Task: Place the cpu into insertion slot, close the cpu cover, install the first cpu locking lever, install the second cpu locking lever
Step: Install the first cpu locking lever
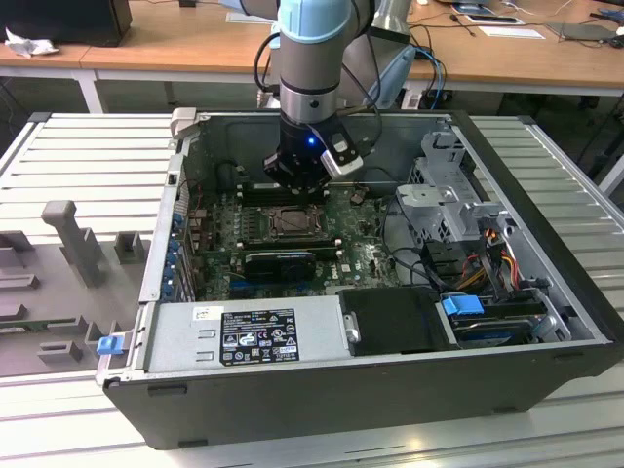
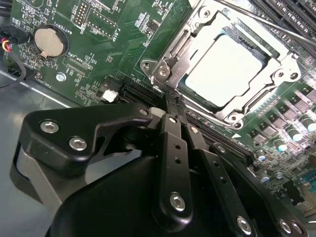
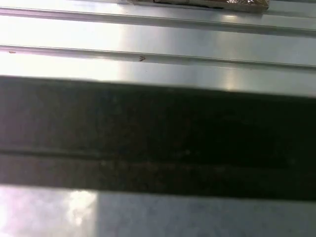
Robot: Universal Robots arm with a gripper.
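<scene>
- The cpu (image 2: pixel 224 69) sits flat in the slot (image 1: pixel 292 222), its pale face showing through the window of the cover (image 2: pixel 195 37) in the second wrist view. The placing step looks done.
- The cover lies down over the cpu, so I judge that step done or nearly so.
- A thin lever rod (image 2: pixel 266 24) runs along the far side of the cover. I cannot tell whether it is latched, so the two lever steps look like the work that is left.
- The end effector (image 2: pixel 170 106) has its fingers drawn together with nothing seen between them. Its tips are just beside one corner of the slot.
- In the exterior view the end effector (image 1: pixel 300 180) hangs at 12 o'clock of the slot, inside the open computer case (image 1: pixel 390 390) on the slatted desk (image 1: pixel 78 146).
- Writing: a black label (image 1: pixel 258 334) with white print lies at 6 o'clock of the slot. The green board (image 2: pixel 113 39) carries small white lettering near a coin battery (image 2: pixel 49 40). I read off neither.
</scene>
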